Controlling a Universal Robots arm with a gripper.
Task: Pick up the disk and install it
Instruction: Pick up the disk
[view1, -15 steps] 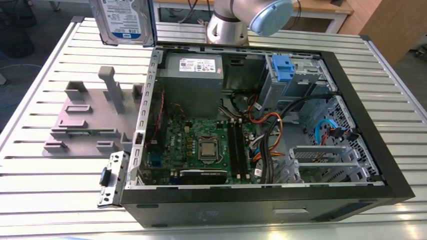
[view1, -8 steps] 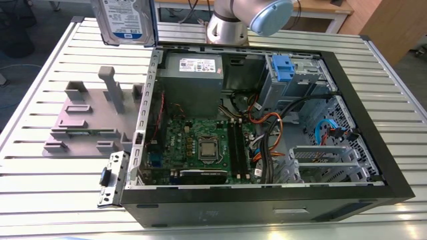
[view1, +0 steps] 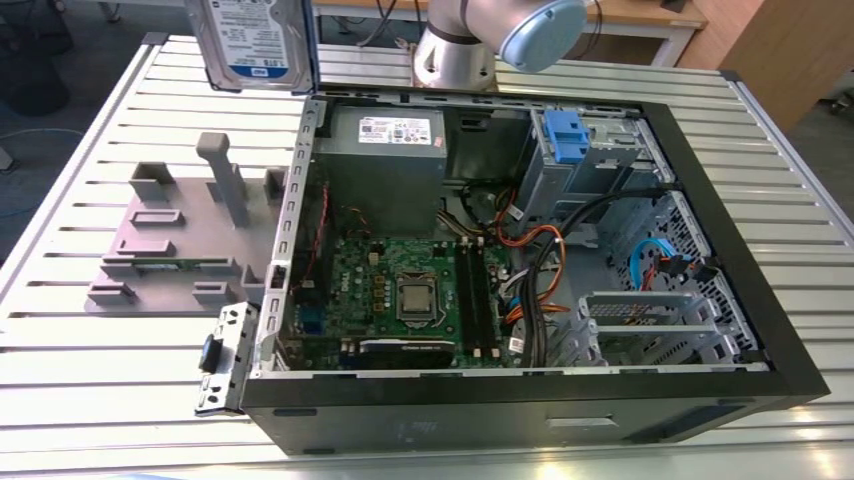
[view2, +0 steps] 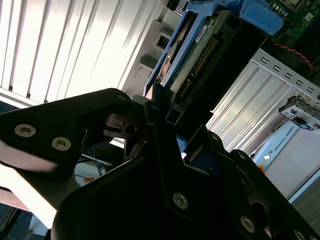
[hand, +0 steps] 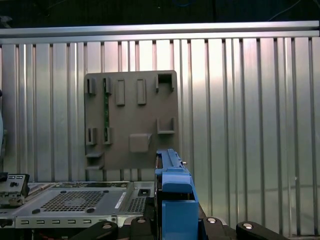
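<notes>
End effector (view2: 156, 114): is gripping the disk (view1: 251, 40) by its edge.
Disk: is hanging above the table (view1: 80, 372), eleven o'clock from the open computer case (view1: 534, 422).

The disk (hand: 175, 200) is sitting between the jaws, while the plastic stand (hand: 131, 120) is lying on the slatted table (hand: 240, 125) beyond the jaws, with the computer case (view1: 467, 425) standing beside it.

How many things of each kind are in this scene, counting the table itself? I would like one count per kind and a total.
disk: 1
grey stand: 1
computer case: 1
robot arm: 1
table: 1
Total: 5
</notes>
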